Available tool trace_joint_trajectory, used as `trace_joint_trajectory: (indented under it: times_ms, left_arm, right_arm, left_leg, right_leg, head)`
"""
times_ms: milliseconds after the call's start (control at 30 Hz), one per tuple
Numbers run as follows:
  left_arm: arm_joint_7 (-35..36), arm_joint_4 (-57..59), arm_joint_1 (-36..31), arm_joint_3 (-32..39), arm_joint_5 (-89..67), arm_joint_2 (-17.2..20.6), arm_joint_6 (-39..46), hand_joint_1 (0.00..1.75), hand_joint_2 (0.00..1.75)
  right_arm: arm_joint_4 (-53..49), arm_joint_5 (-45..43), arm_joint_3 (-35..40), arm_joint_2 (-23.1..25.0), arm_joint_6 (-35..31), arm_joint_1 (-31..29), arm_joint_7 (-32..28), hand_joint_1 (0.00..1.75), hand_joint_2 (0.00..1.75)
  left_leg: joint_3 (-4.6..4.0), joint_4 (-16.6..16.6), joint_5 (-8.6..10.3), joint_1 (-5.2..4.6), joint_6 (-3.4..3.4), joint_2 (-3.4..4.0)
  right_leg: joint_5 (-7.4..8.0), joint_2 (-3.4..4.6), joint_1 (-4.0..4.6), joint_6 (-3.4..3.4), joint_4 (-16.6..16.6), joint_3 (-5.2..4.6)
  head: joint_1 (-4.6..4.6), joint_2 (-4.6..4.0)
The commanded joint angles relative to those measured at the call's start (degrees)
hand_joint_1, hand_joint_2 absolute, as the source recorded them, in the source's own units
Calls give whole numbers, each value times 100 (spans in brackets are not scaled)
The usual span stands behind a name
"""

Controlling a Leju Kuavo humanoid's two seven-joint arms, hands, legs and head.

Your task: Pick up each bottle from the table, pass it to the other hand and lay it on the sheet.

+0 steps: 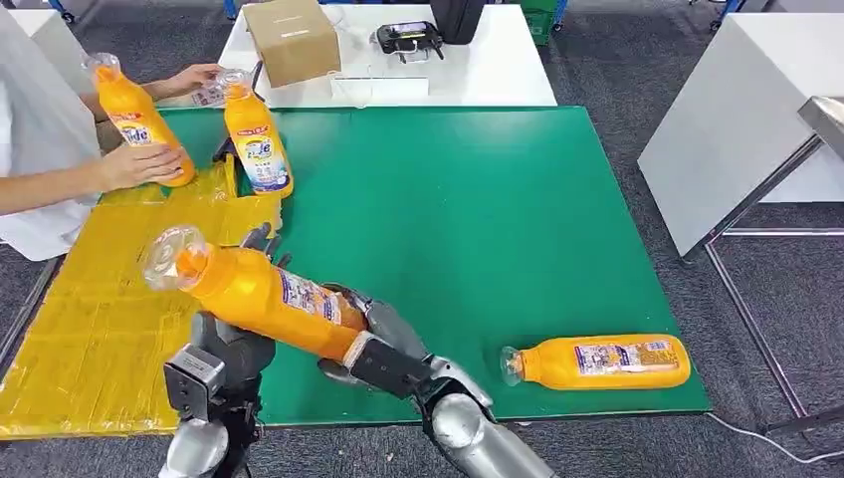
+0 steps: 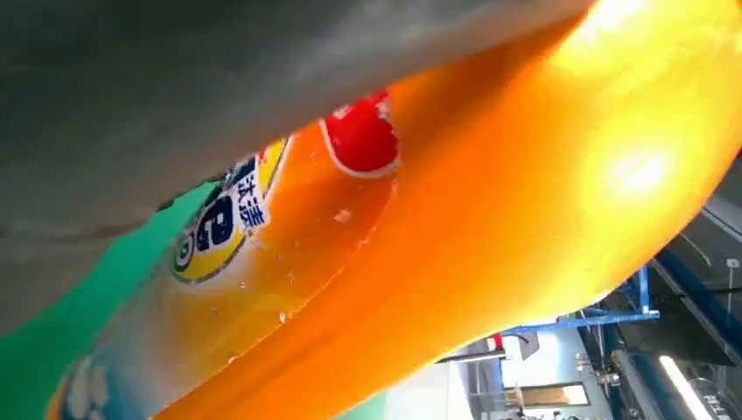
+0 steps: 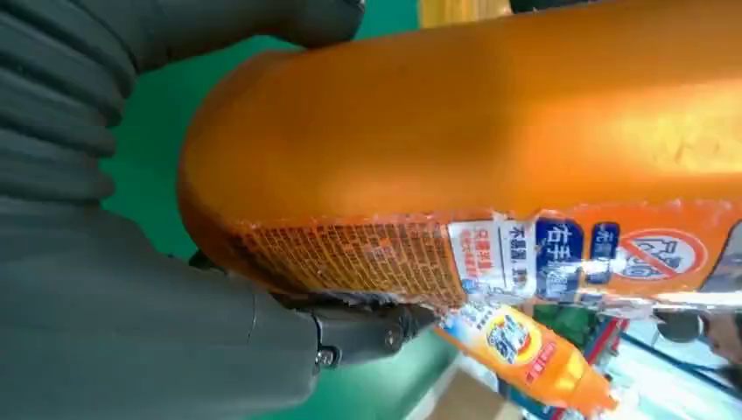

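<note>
From the head view, an orange detergent bottle [image 1: 264, 294] is held in the air over the near edge of the table [image 1: 478, 219], tilted with its clear cap toward the yellow sheet [image 1: 95, 309] on the table's left side. The right hand [image 1: 383, 344] wraps the bottle's base end, and the left hand [image 1: 231, 344] sits under its middle, fingers apparently cupped against it; I judge this to be the handover. A second orange bottle [image 1: 602, 361] lies on its side near the table's near right corner. At the far left, a person's hand [image 1: 139, 164] steadies one bottle [image 1: 137, 119] at the sheet's far edge, and another bottle [image 1: 257, 139] stands just beside it.

In the left wrist view, the bottle fills the frame with the grey thumb [image 2: 227, 96] close over it; a firm grip I cannot confirm here.

In the right wrist view, the fingers [image 3: 367, 332] are closed round the labelled base.

The bottle looks full, so fairly heavy, with stiff, glossy, likely slippery plastic. The wide labelled body gives the surest hold, not the narrow neck.
</note>
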Motion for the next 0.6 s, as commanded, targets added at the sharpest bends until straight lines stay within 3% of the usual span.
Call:
trace_joint_trajectory:
  times_ms: [33,367,400,433,567,600]
  left_arm:
    - [2,580,-345,57,-12,-33,37,0,175]
    - [-56,656,-446,-24,-358,-5,404,0,175]
    - [-94,691,-455,-20,-536,-22,582,80,175]
    - [-112,742,-473,-51,-730,-24,764,175,175]
    - [-186,841,-475,-127,-1313,-57,1270,175,175]
    - [-192,887,-487,-190,-1485,-51,1406,155,175]
  right_arm:
    - [903,432,1409,20,67,-495,-108,175,175]
    - [964,448,1675,-25,-28,-602,-138,175,175]
    - [953,461,1709,-39,-57,-614,-135,175,175]
    - [943,434,1709,-50,-79,-612,-117,175,175]
    - [934,404,1710,-82,-109,-614,-100,175,175]
    - [948,396,1701,-78,-137,-612,-93,175,175]
  left_leg:
    - [36,-3,-15,2,-7,3]
    - [42,-3,-19,3,-11,-18]
    - [27,-4,-12,3,-8,-12]
    - [45,-2,-21,5,-11,-18]
    - [32,-3,-13,2,-9,-16]
    - [40,-2,-17,3,-10,-18]
  right_leg:
    - [-9,34,-2,-8,-3,32]
    - [-17,14,-2,-6,-5,41]
    - [-8,10,-1,-3,-7,26]
    - [-18,16,-1,-6,-4,43]
    - [-11,9,-2,-3,-6,32]
    - [-15,13,-3,-5,-4,39]
  head:
    - [-2,0]
    - [-2,0]
    - [-2,0]
    - [-2,0]
    - [-2,0]
    - [-2,0]
